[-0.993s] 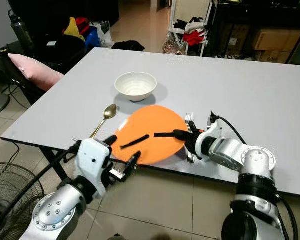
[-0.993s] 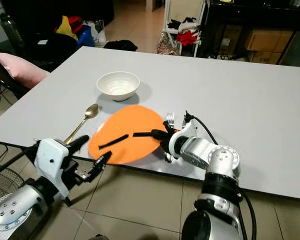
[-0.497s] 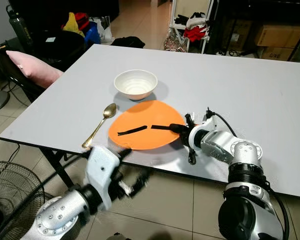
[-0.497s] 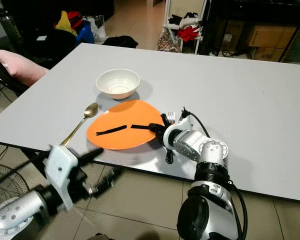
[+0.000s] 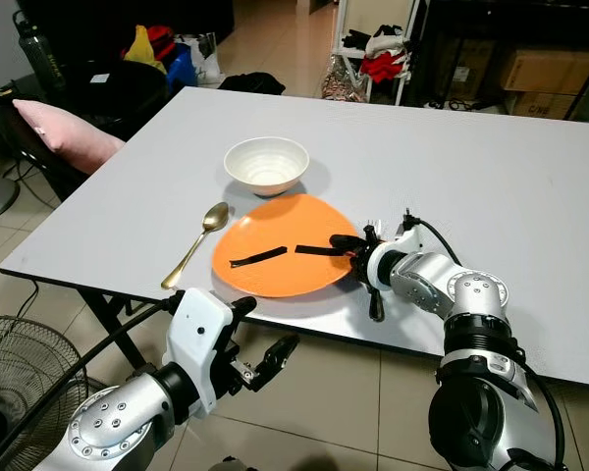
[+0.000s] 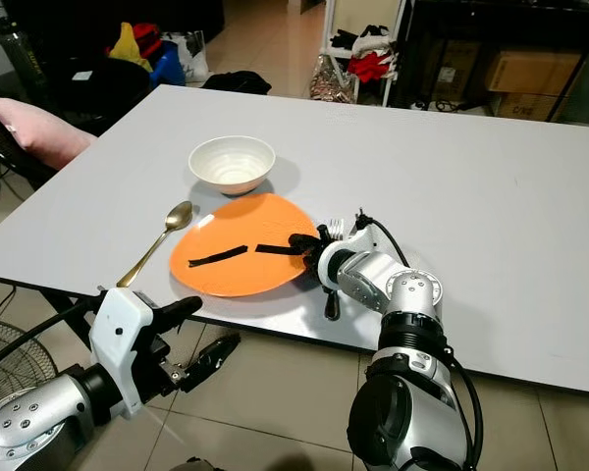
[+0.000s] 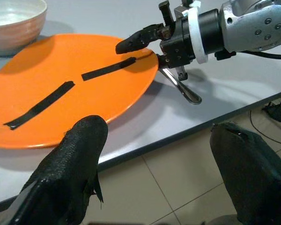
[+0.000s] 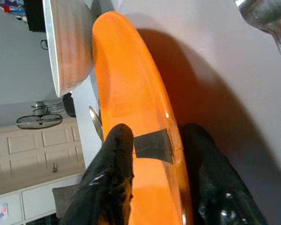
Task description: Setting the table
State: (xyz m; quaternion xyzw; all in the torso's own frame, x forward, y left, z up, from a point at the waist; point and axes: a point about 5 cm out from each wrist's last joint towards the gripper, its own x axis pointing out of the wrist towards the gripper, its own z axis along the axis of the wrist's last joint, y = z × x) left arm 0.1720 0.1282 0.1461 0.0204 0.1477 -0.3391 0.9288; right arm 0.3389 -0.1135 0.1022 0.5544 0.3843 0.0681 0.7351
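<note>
Right gripper point(image 5: 346, 247) pinches the orange plate point(image 5: 275, 260) at its 3 o'clock rim; left gripper point(image 5: 263, 339) hangs open past the table point(image 5: 491, 196) edge.

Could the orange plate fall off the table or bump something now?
It might. The right gripper pinches the orange plate by its rim alone, so it could slip or tip. The plate lies near the table edge, and a pull toward the robot could slide it off. The fork lies right beside that gripper and could get knocked. The left gripper hangs open past the edge, not helping.
</note>
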